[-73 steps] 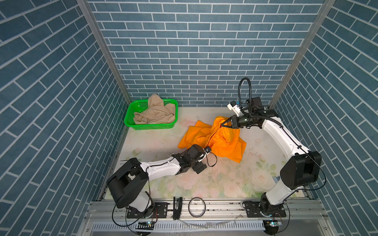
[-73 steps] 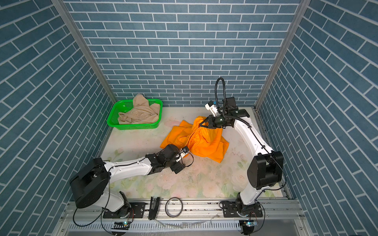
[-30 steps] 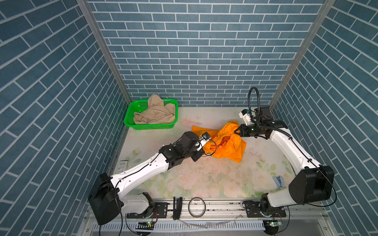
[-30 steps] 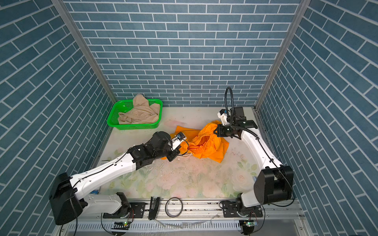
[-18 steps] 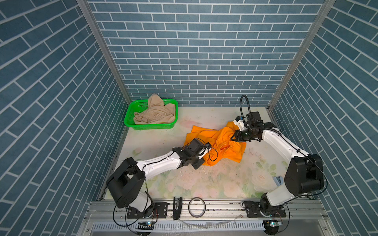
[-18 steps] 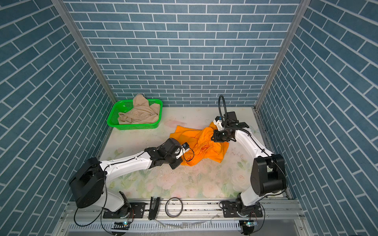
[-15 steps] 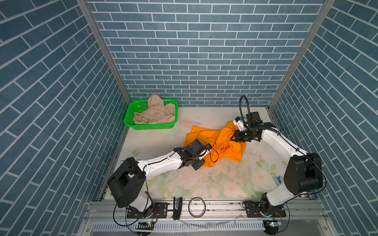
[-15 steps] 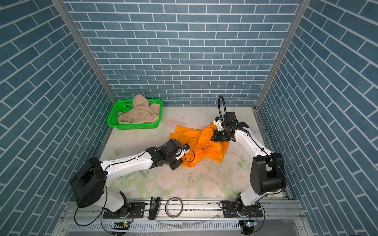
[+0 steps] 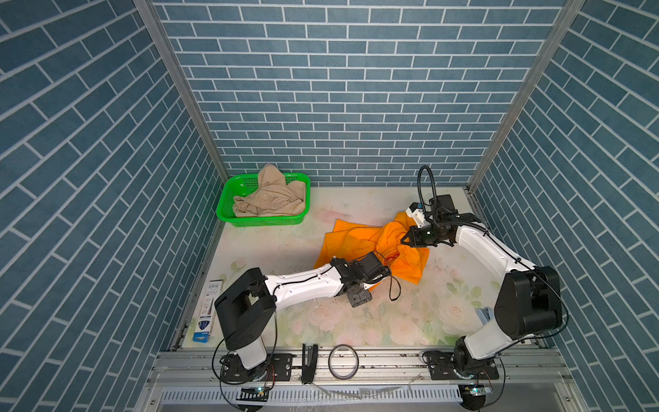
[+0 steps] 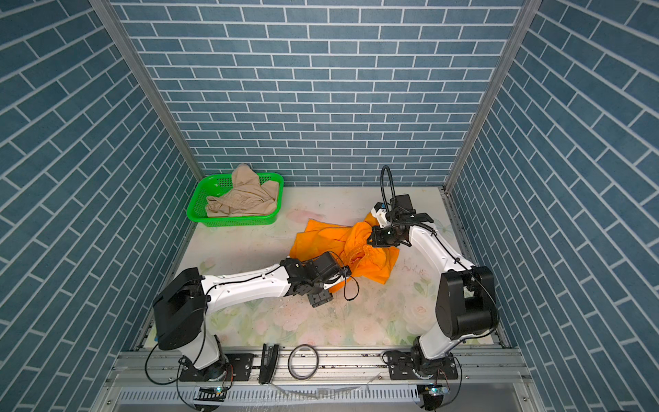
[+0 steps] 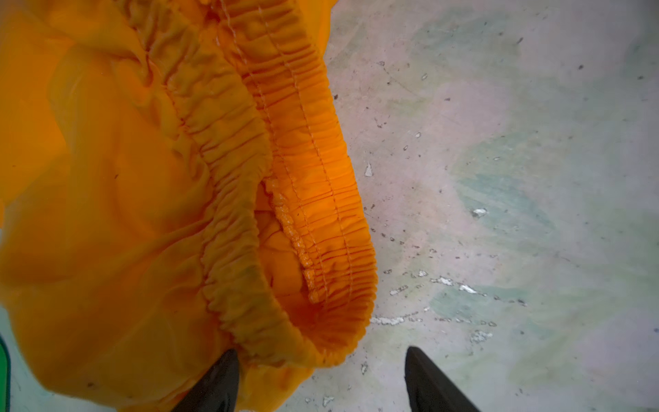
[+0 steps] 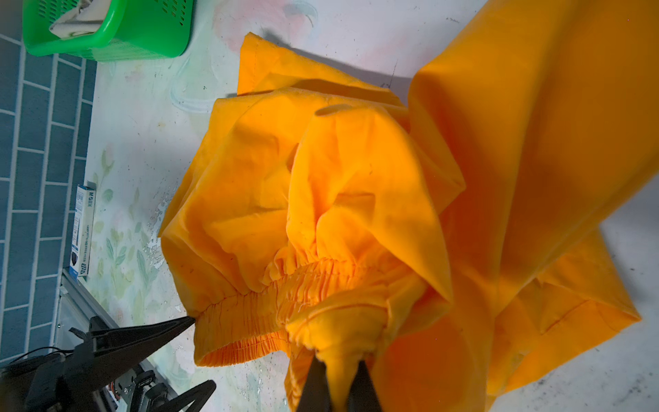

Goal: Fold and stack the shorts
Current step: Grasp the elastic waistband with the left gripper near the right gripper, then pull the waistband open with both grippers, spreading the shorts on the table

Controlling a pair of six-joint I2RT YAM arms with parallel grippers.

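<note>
While unfolded, two shorts [image 9: 356, 237], one basket [image 9: 264, 222].

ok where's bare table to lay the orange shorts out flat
Bare table between left arm and front rail, also between green basket and orange shorts. Crowded middle: shorts, left gripper, right gripper.

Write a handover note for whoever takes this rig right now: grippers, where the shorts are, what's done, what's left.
Grippers: left gripper open beside the waistband of the orange shorts, holding nothing; right gripper shut on the orange shorts.
Things: orange shorts bunched on the table; beige shorts crumpled in the green basket.
Done: nothing folded.
Left: fold both pairs, stack them.
</note>
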